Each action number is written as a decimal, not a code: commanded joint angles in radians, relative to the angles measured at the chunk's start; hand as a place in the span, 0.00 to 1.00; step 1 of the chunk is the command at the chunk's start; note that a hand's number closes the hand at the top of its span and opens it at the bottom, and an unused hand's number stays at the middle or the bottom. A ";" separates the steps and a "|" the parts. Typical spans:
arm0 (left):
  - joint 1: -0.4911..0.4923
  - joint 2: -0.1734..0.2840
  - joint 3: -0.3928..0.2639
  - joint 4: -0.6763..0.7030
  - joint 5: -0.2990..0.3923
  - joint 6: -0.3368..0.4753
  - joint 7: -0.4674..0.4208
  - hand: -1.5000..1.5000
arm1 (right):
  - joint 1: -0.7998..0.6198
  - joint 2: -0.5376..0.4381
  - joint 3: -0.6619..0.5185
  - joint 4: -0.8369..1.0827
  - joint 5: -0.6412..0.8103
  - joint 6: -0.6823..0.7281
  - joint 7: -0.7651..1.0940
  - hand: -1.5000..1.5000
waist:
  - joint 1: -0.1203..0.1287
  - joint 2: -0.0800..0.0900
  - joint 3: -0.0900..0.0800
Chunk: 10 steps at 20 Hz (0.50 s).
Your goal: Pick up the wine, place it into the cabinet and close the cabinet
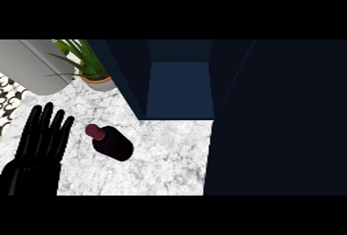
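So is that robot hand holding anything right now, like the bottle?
No, nothing is held. The left robot hand is open with straight fingers, beside the wine bottle but apart from it. The right robot hand is out of view.

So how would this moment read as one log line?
wine: on counter, untouched | cabinet: open | left robot hand: open, beside wine | right: unseen

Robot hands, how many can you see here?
1. The left hand shows at the lower left, fingers straight, beside the wine bottle on the counter. The right hand is out of view.
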 commanded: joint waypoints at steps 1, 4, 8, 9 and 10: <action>-0.030 -0.010 0.048 0.106 0.031 -0.040 -0.055 0.00 | -0.005 -0.014 -0.019 -0.163 -0.065 -0.014 0.114 0.00 | -0.002 0.000 0.000; 0.055 -0.014 0.046 0.133 0.064 -0.099 -0.133 0.00 | -0.024 0.012 0.033 -0.129 0.008 -0.029 0.101 0.00 | 0.003 -0.001 0.000; 0.002 -0.043 0.074 0.260 0.034 -0.101 -0.210 0.00 | -0.004 0.004 -0.025 -0.085 -0.060 0.010 0.052 0.00 | 0.000 0.001 0.001; -0.018 -0.055 0.099 0.286 0.040 -0.091 -0.242 0.00 | 0.004 -0.016 -0.026 -0.165 -0.079 0.008 0.121 0.00 | -0.005 0.000 0.000; -0.013 -0.053 0.116 0.331 0.053 -0.122 -0.295 0.00 | 0.047 -0.001 -0.039 -0.132 -0.091 0.023 0.051 0.00 | -0.005 0.000 0.001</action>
